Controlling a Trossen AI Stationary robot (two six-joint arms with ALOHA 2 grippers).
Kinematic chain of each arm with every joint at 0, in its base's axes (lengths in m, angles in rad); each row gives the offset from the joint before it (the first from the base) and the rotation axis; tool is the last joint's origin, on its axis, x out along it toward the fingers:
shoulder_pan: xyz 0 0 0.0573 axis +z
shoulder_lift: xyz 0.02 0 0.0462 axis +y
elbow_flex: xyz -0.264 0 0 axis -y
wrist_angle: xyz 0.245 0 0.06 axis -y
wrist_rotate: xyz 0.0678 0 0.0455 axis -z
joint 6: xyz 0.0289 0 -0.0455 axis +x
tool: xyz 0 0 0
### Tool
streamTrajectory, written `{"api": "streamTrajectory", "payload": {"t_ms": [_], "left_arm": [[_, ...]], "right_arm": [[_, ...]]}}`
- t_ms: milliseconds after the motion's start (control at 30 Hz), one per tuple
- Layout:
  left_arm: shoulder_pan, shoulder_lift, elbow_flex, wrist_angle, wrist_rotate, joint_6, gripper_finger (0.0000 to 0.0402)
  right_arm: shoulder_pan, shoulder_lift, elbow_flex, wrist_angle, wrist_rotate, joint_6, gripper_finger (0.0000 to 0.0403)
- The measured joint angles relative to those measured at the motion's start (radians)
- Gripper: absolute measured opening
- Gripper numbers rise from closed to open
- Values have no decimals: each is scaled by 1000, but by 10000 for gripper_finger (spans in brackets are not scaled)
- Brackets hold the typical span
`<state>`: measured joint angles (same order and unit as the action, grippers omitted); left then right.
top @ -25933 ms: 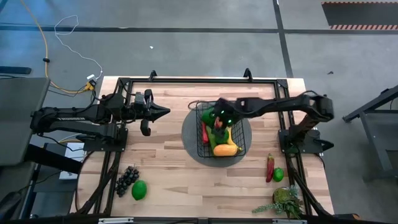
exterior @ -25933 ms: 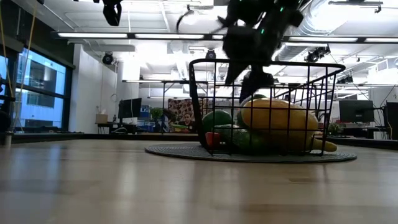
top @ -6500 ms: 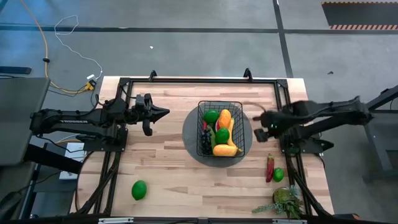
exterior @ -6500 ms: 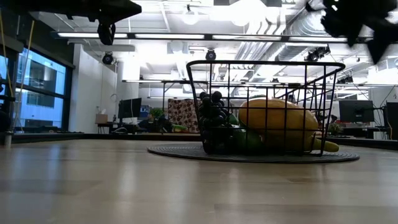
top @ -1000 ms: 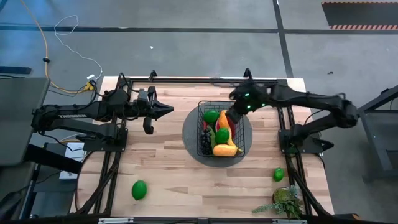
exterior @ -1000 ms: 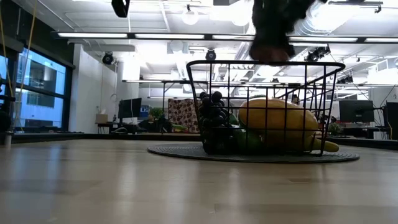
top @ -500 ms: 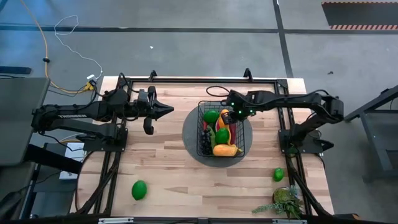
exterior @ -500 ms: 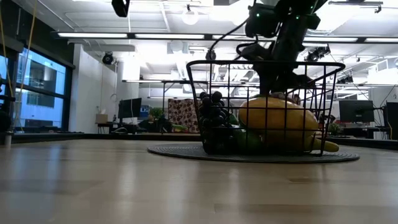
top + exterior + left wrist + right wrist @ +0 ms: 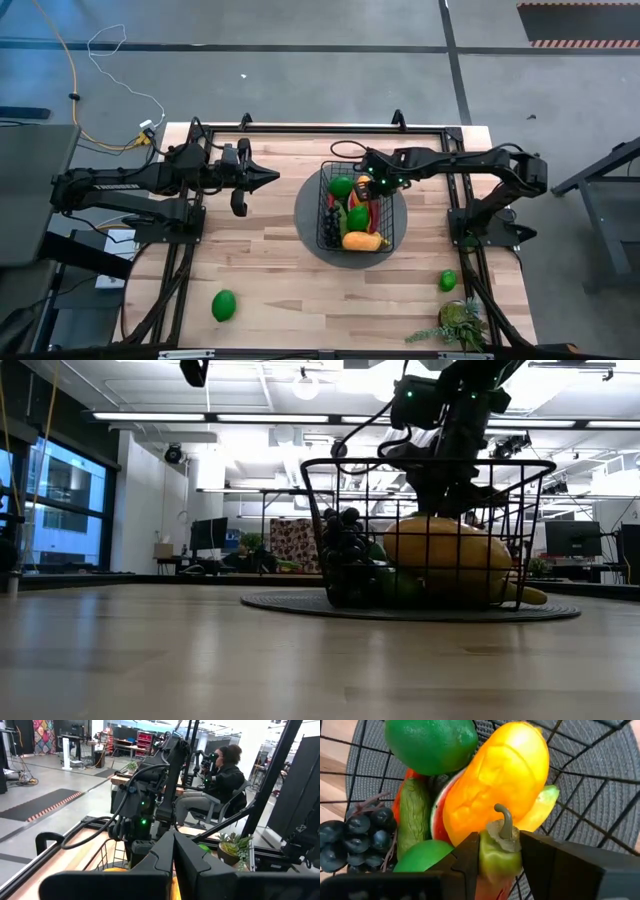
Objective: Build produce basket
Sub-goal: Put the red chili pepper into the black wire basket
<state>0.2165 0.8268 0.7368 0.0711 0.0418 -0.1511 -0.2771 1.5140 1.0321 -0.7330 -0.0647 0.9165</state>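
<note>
Right gripper (image 9: pixel 500 857) is hanging over the far right part of the basket (image 9: pixel 322 228), fingers pinching a chili (image 9: pixel 499 851) by its green stem end, stem pointing up. The basket is sitting on a dark round mat (image 9: pixel 304 220) mid tabletop (image 9: pixel 260 260). Already inside: orange fruit (image 9: pixel 497 780), green round fruit (image 9: pixel 432 742), cucumber (image 9: pixel 414 815), watermelon slice (image 9: pixel 438 817), purple grapes (image 9: pixel 365 837), another green piece (image 9: pixel 422 857); a plump yellow fruit (image 9: pixel 362 241) is lying at the near end.

Step in hand, as I judge it: dropping the chili in. To do it well, be lowering until the chili is clearly below the wire rim, aiming for the gap beside the orange fruit rather than on its rounded top, where it could roll off; then spread the fingers and lift straight up, clear of the mesh.

Left gripper (image 9: pixel 265 180) is waiting above the tabletop well left of the basket, fingers pressed together.

Still outside: one green fruit (image 9: pixel 224 304) near-left, one small green fruit (image 9: pixel 447 280) near-right by the leafy plant (image 9: pixel 458 324).

No readable brands, labels or writing anywhere.
</note>
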Motion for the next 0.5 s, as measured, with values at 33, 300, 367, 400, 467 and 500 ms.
{"api": "streamTrajectory", "payload": {"t_ms": [33,300,367,400,467,500], "left_arm": [[0,0,0,0,0,0,0],[0,0,0,0,0,-2,0],[0,0,0,0,0,-2,0],[0,0,0,0,0,-2,0],[0,0,0,0,0,-2,0],[0,0,0,0,0,-2,0]], "right_arm": [[0,0,0,4,3,0,103],[0,0,0,5,30,3,131],[0,0,0,6,29,3,151],[0,-1,0,6,29,2,162],[0,-1,0,3,29,3,184],[0,-1,0,0,31,3,193]]}}
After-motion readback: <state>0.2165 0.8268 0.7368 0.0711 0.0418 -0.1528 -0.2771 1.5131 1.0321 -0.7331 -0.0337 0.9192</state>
